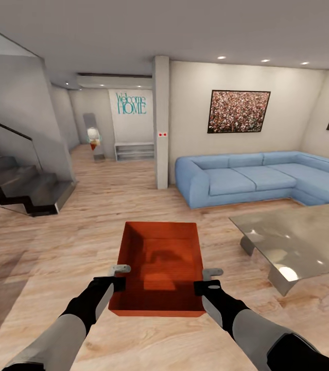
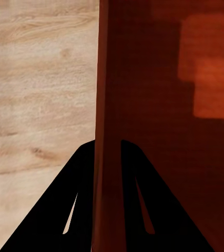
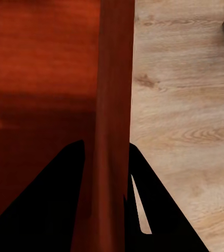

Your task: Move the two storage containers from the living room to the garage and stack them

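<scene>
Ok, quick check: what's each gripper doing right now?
Left gripper: shut on the left wall of the storage container.
Right gripper: shut on the container's right wall.

Sofa (image 1: 267, 178) cropped; far figurine (image 1: 93, 138) perhaps indistinct

We see home interior, open-plan living rm. Evidence: blue corner sofa (image 1: 264, 178) vs far wall, framed pic (image 1: 239, 111) above it, glass-top coffee table (image 1: 300, 239) nr sofa, light wood plank floor (image 1: 107, 206) thruout. Staircase (image 1: 22, 188) w/ glass rail on left. Hallway beyond w/ "Welcome HOME" wall lettering (image 1: 131, 104), low shelf (image 1: 134, 151) under it. Recessed ceiling lights (image 1: 264, 61).
</scene>
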